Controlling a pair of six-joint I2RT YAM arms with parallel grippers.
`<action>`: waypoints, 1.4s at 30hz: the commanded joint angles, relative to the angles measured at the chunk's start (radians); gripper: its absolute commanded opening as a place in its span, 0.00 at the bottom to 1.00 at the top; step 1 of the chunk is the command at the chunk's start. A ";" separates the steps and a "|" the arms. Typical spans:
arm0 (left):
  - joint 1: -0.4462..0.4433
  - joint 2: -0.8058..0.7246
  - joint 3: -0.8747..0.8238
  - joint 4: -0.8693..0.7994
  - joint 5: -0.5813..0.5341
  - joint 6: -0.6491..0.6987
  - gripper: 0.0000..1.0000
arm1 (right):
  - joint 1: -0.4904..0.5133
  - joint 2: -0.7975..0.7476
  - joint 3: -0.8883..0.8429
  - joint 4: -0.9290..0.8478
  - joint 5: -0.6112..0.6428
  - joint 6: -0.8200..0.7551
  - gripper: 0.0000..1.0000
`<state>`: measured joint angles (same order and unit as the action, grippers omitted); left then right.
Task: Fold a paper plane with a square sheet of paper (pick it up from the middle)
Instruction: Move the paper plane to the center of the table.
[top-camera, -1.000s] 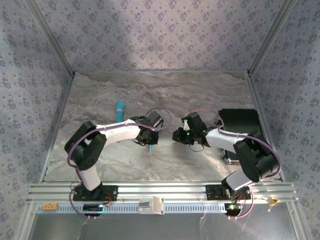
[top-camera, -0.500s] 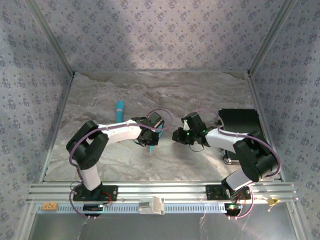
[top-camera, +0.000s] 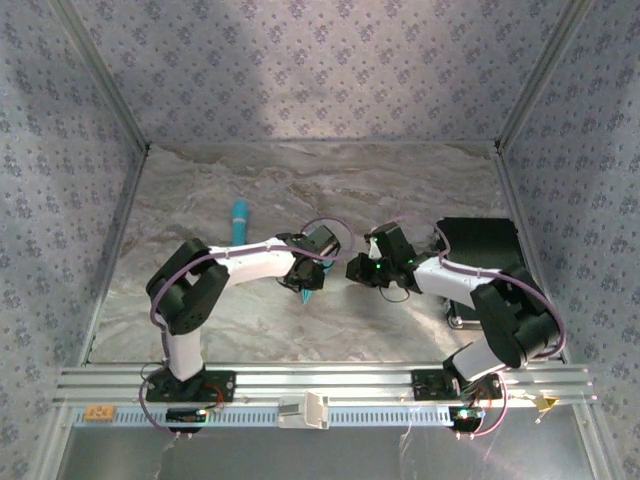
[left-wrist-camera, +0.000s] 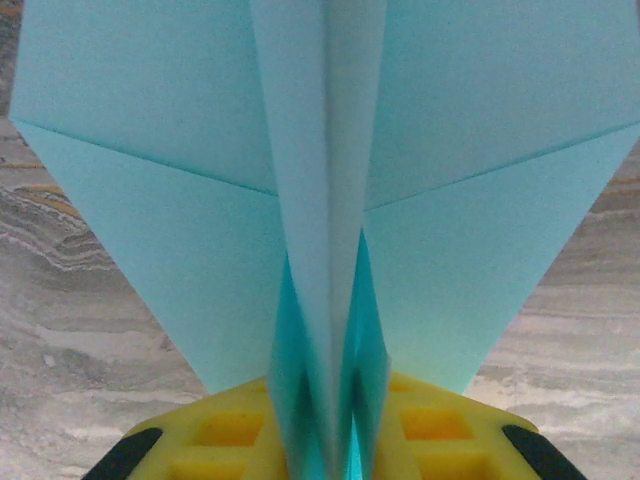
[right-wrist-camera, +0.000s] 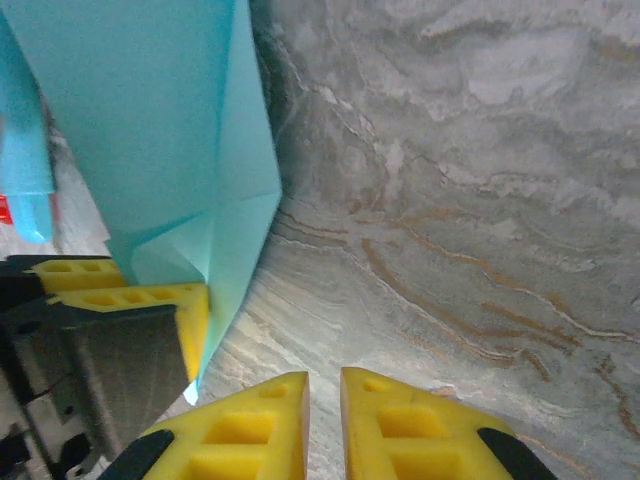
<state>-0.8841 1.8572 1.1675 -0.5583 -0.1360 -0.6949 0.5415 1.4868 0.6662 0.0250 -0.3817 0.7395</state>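
At the middle of the marble-patterned table (top-camera: 200, 330), the left gripper (top-camera: 303, 278) holds the paper plane (left-wrist-camera: 150, 150) by its central fold. The light cyan-blue sheet is already creased into a pointed dart. Seen from the left wrist, the plane's two wings spread wide to either side above the yellow fingers (left-wrist-camera: 225, 430). Its doubled keel runs straight down between them, and the fingers stand narrow against the paper. From above, the plane's nose points toward the front edge of the table, just past the left gripper, though I cannot tell whether the tip touches the surface. The right gripper (right-wrist-camera: 323, 405) hangs just beside it on the right, facing the left one across a small gap. Its yellow fingers are drawn almost together, with only a thin slit between them and nothing in it. From the right wrist, the plane stands to the left of those fingers, apart from them, with one flat wing turned to the camera and its lower corner folded in at the left gripper's finger. A slim turquoise stick (top-camera: 240, 220) lies by itself on the table, behind and to the left of the left arm. A black tray (top-camera: 480, 245) sits at the right side of the table, behind the right arm. Floral-patterned walls (top-camera: 320, 70) close the workspace in on three sides.
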 joint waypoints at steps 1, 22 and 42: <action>-0.014 0.058 0.010 -0.067 -0.012 -0.057 0.24 | -0.013 -0.047 -0.010 -0.005 -0.008 -0.012 0.17; -0.043 0.055 0.059 -0.165 -0.079 -0.183 0.31 | -0.040 -0.098 -0.056 0.001 -0.016 -0.015 0.19; -0.041 -0.213 0.101 -0.189 -0.141 -0.149 0.40 | -0.171 -0.408 0.030 -0.307 0.367 -0.177 0.34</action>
<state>-0.9192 1.7161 1.2579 -0.7197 -0.2237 -0.8566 0.3813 1.1347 0.6445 -0.1612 -0.1638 0.6621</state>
